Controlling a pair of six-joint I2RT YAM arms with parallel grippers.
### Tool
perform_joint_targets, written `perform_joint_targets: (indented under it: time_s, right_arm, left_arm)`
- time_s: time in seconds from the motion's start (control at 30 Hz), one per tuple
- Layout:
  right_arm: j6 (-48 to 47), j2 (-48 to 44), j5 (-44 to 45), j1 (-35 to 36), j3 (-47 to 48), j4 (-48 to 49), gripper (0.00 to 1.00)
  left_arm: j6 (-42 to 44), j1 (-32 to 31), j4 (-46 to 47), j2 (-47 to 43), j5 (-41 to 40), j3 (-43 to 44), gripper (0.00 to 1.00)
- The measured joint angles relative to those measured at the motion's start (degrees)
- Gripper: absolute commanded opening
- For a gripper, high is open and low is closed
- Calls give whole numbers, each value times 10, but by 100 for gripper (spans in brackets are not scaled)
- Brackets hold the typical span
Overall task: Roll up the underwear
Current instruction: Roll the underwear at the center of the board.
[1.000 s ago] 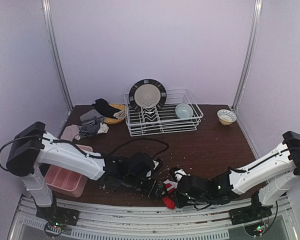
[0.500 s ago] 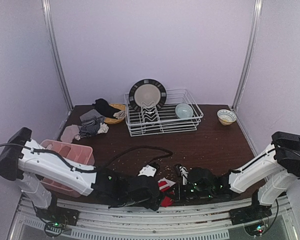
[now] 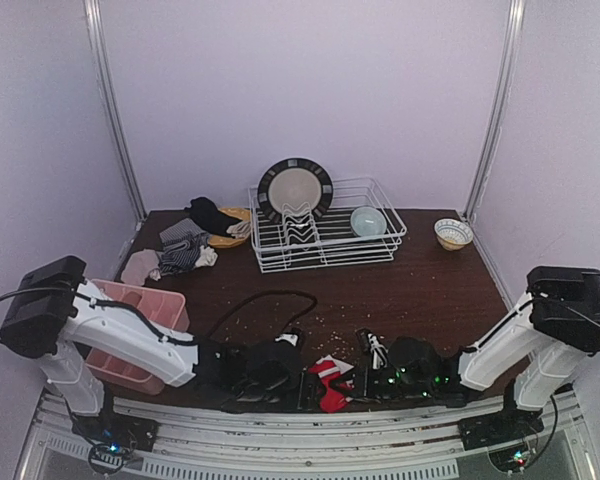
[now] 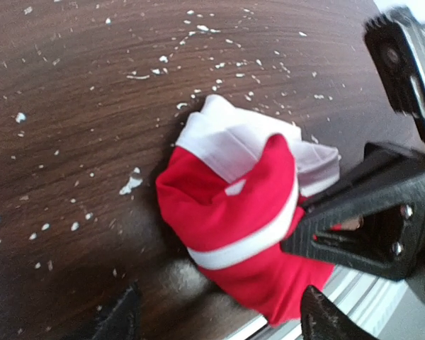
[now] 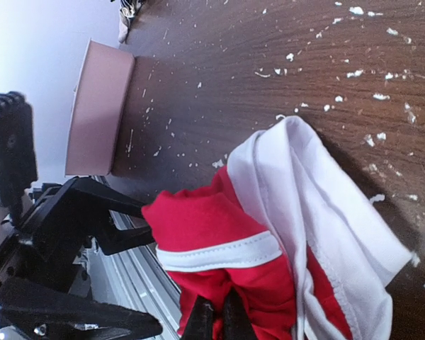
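A red underwear with a white waistband (image 3: 331,383) lies bunched at the table's near edge. My right gripper (image 5: 216,320) is shut on its red fabric from the near side, also seen as a black clamp (image 4: 368,223) in the left wrist view. My left gripper (image 4: 223,327) is open, its dark fingertips (image 4: 120,319) standing wide on either side of the red underwear (image 4: 234,212) without touching it. In the top view the left gripper (image 3: 302,387) sits just left of the cloth and the right gripper (image 3: 365,384) just right of it. More underwear (image 3: 183,252), striped, grey and black, is piled at the back left.
A pink tray (image 3: 130,340) stands at the near left by the left arm. A white wire dish rack (image 3: 380,245) holds a dark-rimmed plate (image 3: 294,188) and a pale blue bowl (image 3: 368,220). A small bowl (image 3: 452,232) sits at the back right. A black cable (image 3: 270,298) loops mid-table among white crumbs.
The right gripper has closed on the red underwear. The left arm has dropped low toward the near edge, and its jaws have narrowed a little around the cloth.
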Motion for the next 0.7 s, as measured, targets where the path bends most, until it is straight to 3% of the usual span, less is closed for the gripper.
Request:
perform_joint_targets:
  time_s: [0.23, 0.47, 0.57, 0.7]
  right_arm:
    - [23, 34, -12, -8, -25, 88, 0]
    - [29, 45, -13, -14, -46, 132, 1]
    - [24, 25, -12, -15, -46, 112, 14]
    - [0, -56, 2, -4, -26, -14, 33]
  left_arm:
    - [-59, 32, 105, 49, 76, -3, 62]
    - [-103, 60, 186, 85, 130, -9, 14]
    - [-105, 63, 192, 89, 137, -7, 0]
    - [-90, 63, 170, 90, 141, 6, 0]
